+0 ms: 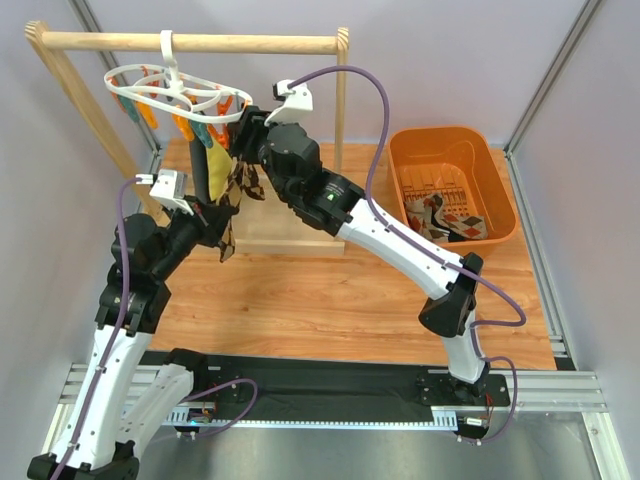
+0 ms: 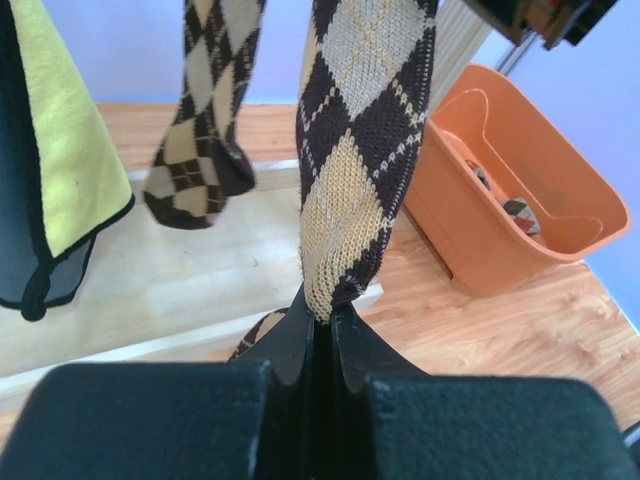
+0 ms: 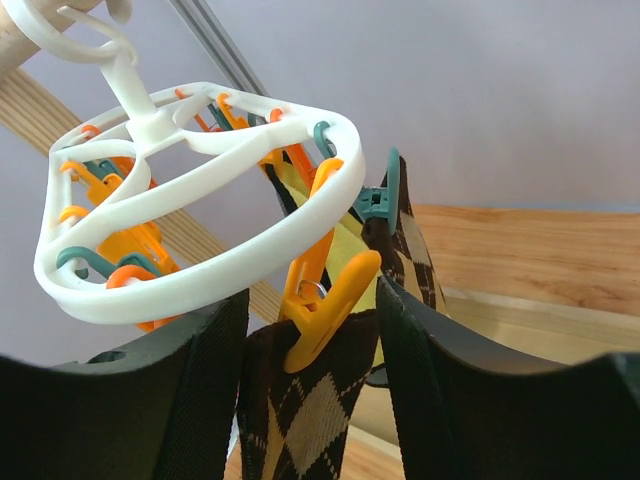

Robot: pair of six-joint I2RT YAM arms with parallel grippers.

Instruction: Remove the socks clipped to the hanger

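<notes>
Top view, hanger (image 1: 170, 88): hooked on the wooden rail (image 1: 190, 42); socks (image 1: 232, 190) dangle below it, between both arms.
Left wrist, left gripper (image 2: 322, 325): clamped tight on the middle of one argyle sock (image 2: 360, 150).
Right wrist, right gripper (image 3: 315, 395): jaws apart, straddling the orange clip (image 3: 325, 300), holding nothing.
Risk: pulling down before the clip opens could tilt or unhook the hanger. The fingers may also slip off the clip's slim handles.

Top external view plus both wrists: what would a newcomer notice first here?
The white ring hanger hooked on the wooden rail at upper left stands out. Below it the left tool pinches the middle of an argyle sock, while the right tool stands open around an orange clip. An orange bin sits at right.
</notes>
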